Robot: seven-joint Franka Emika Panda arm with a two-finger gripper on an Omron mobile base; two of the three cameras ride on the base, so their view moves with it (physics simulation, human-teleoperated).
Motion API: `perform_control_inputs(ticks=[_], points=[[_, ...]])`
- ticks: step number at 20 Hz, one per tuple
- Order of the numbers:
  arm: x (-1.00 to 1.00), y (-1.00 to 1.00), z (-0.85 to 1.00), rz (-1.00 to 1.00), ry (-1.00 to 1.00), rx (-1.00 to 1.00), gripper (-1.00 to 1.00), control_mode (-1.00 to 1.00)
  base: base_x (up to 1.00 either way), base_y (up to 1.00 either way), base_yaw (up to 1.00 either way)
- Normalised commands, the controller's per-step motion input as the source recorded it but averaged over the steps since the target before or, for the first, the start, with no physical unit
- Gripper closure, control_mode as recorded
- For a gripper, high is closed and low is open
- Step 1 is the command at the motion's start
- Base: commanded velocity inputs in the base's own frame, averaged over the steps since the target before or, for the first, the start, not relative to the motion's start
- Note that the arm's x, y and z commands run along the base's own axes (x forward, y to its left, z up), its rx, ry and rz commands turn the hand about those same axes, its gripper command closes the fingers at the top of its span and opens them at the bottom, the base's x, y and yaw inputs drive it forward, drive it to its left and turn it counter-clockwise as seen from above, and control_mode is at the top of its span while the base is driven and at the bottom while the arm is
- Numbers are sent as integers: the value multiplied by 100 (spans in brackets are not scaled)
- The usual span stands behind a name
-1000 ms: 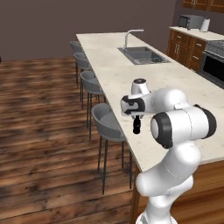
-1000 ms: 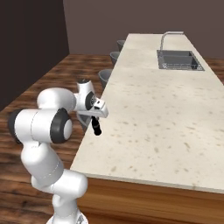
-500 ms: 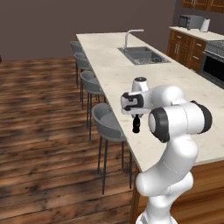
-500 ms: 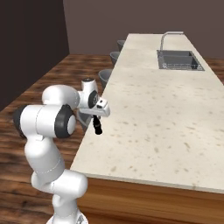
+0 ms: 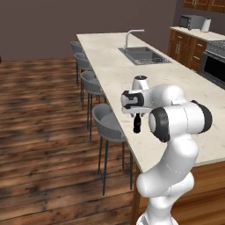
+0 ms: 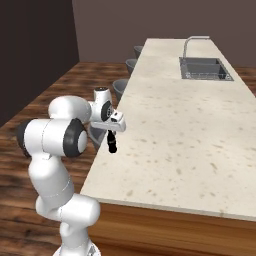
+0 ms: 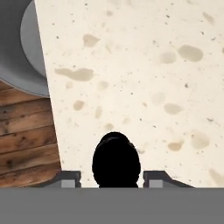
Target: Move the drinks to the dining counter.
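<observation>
Speckled stone dining counter (image 6: 200, 135) holds a sink (image 6: 205, 68); tool (image 6: 112, 146) spread indiscernible.

Place: a home kitchen, rendered.
Island: long pale speckled stone dining counter (image 5: 110, 66) directly under the gripper (image 5: 137, 125).
Sink: steel basin (image 5: 144, 56) with curved faucet (image 5: 130, 37), far beyond the gripper.
Seating: grey round stools (image 5: 105, 123) beside the gripper.
Cabinets: brown wooden cabinets (image 5: 184, 50), microwave (image 5: 191, 21), well beyond.
Floor: dark wood planks (image 5: 39, 114).
</observation>
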Motion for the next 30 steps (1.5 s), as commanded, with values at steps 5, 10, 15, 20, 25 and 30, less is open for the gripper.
perform_control_inputs(ticks=[5, 10, 15, 20, 25, 30], points=[[-5, 0, 24, 0, -8, 0, -100, -100, 0, 0, 0], [-53, -2, 76, 0, -14, 0, -100, -100, 0, 0, 0], [-96, -4, 61, 0, -10, 0, -100, -100, 0, 0, 0], [-100, -4, 31, 0, 0, 0, -100, -100, 0, 0, 0], [-74, -3, 19, 2, 0, 0, -100, -100, 0, 0, 0], [-44, -20, 13, 15, 4, 0, -100, -100, 0, 0, 0]])
